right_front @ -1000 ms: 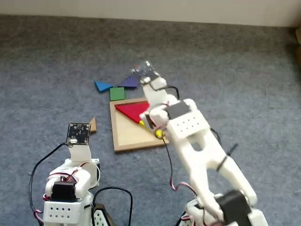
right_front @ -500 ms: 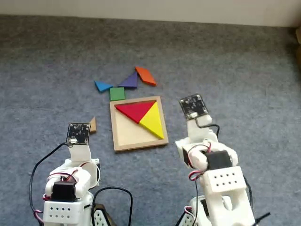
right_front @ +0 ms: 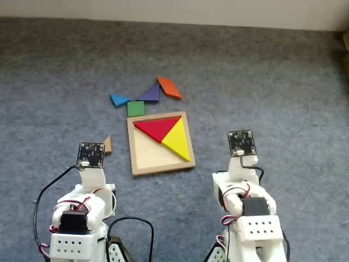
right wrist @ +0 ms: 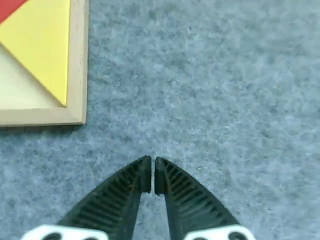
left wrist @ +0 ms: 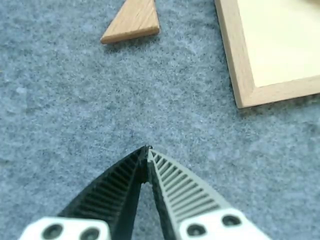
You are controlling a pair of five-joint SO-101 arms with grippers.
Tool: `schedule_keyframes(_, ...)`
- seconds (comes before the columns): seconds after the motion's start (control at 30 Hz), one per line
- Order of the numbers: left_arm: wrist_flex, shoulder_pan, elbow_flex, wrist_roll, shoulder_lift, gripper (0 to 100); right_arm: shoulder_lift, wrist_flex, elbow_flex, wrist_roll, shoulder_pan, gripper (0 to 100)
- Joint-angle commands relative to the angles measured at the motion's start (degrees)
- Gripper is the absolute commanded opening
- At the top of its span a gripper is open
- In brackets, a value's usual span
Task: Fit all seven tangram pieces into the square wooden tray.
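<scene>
Left gripper [left wrist: 146, 152] hadn't moved, pinched closed on nothing. Right gripper [right wrist: 152, 172], also closed and empty, had pulled back from over the tray [right_front: 131, 144] to its base, so probably between picks with five pieces left. Tan piece [right_front: 108, 144] lay near the tray's left side. Blue [right_front: 118, 99], green [right_front: 136, 108], purple [right_front: 150, 94] and orange [right_front: 169, 87] pieces sat clustered beyond the tray. Mid-carpet, it held the red triangle [right_front: 156, 129] and yellow triangle [right_front: 178, 142], edges touching.

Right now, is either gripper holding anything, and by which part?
Nothing is held. The left gripper and the right gripper are both shut on nothing.
</scene>
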Motion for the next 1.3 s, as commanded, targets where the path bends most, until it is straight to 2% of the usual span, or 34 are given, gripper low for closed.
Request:
schedule_keyframes(0.0,0.3,0.9,0.9,-0.4,-2.1,1,-2.6,-2.0,0.4,-2.0,0.8,2.9)
schedule_keyframes(0.33,0.3,-0.5,-4.2,-1.1,-2.2,1,-8.6,-2.2,11.4,-8.4,0.9,3.3)
schedule_keyframes(0.4,-1.1,0.4,-5.2,-6.5,-2.2,1,-11.7,-2.2,13.2,-8.3,1.0,3.3)
schedule_keyframes(0.5,-6.8,0.8,-6.7,-19.8,-2.2,1,-17.7,-1.7,15.8,-8.2,1.0,3.3)
schedule_keyframes(0.57,-9.9,0.9,-6.8,-23.8,-2.2,1,-21.3,0.6,16.5,-8.2,1.4,3.3)
schedule_keyframes(0.8,-15.6,2.1,-10.7,-23.3,-2.1,1,-27.7,7.0,16.5,-8.1,2.2,3.3)
schedule_keyframes(1.03,-15.4,2.9,-22.7,-23.4,0.5,1,-27.7,6.7,16.5,-8.1,2.2,3.3)
schedule_keyframes(1.2,-8.2,2.9,-38.0,-23.4,18.5,2,-27.7,6.7,16.5,-8.1,2.2,3.3)
schedule_keyframes(1.27,-4.0,2.9,-45.9,-23.4,29.1,6,-27.7,6.7,16.5,-8.1,2.2,3.3)
